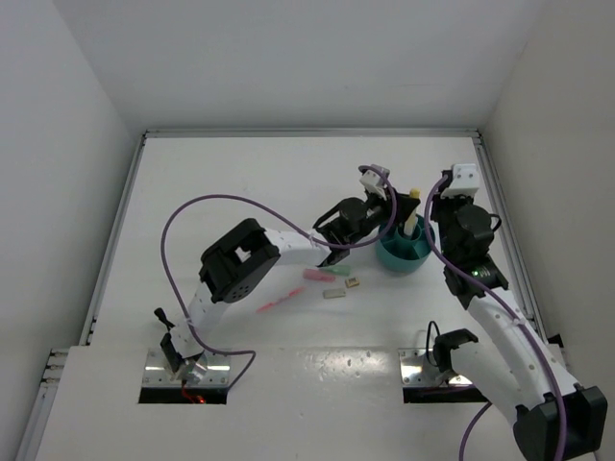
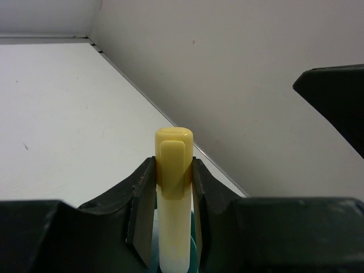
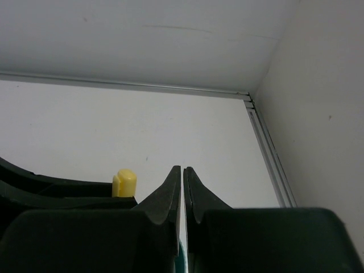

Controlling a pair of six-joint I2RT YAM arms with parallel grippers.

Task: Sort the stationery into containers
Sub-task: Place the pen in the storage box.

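The left tool (image 2: 173,173) is gripping a yellow highlighter (image 2: 173,142) upright over the teal cup (image 1: 404,257), and both arms are hiding part of the cup's inside. The right tool (image 3: 182,177) is sitting closed beside it. A pink stick (image 1: 316,276), a green stick (image 1: 344,273) and a small, hard-to-read block (image 1: 333,293) are lying on the worktop (image 1: 240,182).

Left arm (image 1: 288,240) and right arm (image 1: 509,336) show white shells, black joints (fingers (image 3: 165,193) too), purple cables (image 1: 164,235).

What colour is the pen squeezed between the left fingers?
The pen is yellow, and the left wrist view shows it best.
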